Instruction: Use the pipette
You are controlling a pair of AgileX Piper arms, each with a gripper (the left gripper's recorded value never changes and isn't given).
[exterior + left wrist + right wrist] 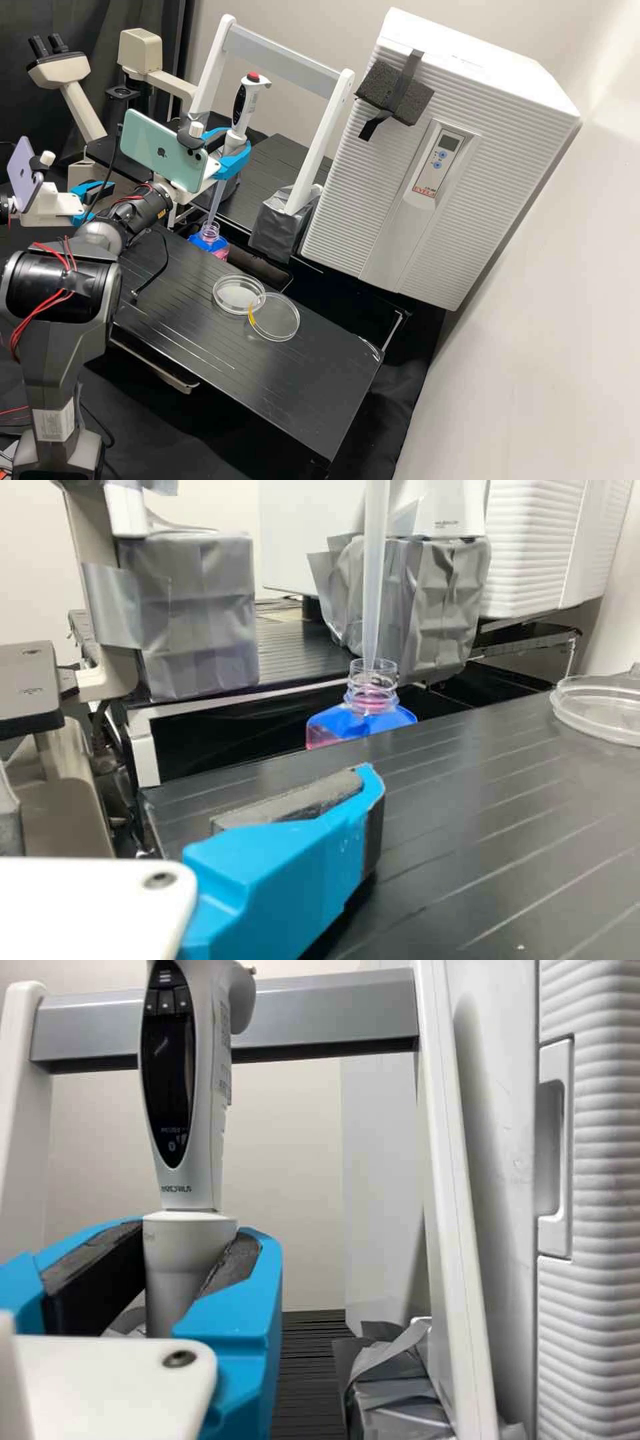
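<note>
Pink liquid fills the lower part of a small clear bottle (213, 241) (365, 715), open at the neck, just past the far edge of the black ridged table (300, 373). That edge hides the bottle's base. The pipette (243, 110) (185, 1110) stands upright above it, and its long pale tip (374, 570) reaches down into the bottle's mouth. How deep the tip goes cannot be made out. The right pincer (230, 150) (170, 1270) is clamped on the pipette's lower barrel, a dark pad on either side.

Two clear shallow dishes lie mid-table and touch at their rims. The left one (238, 293) looks hazy inside. The right one (275, 317) has a yellow mark at its rim, and what it holds cannot be told.

The left pincer (79, 193) sits low at the far left of the table, well apart from the bottle. Whether it is apart or together cannot be told. A mint phone (163, 150) on the right wrist hides part of that arm. A white frame's foot wrapped in grey tape (280, 223) stands just right of the bottle, and a ribbed white cabinet (453, 153) stands beyond it on the right.
</note>
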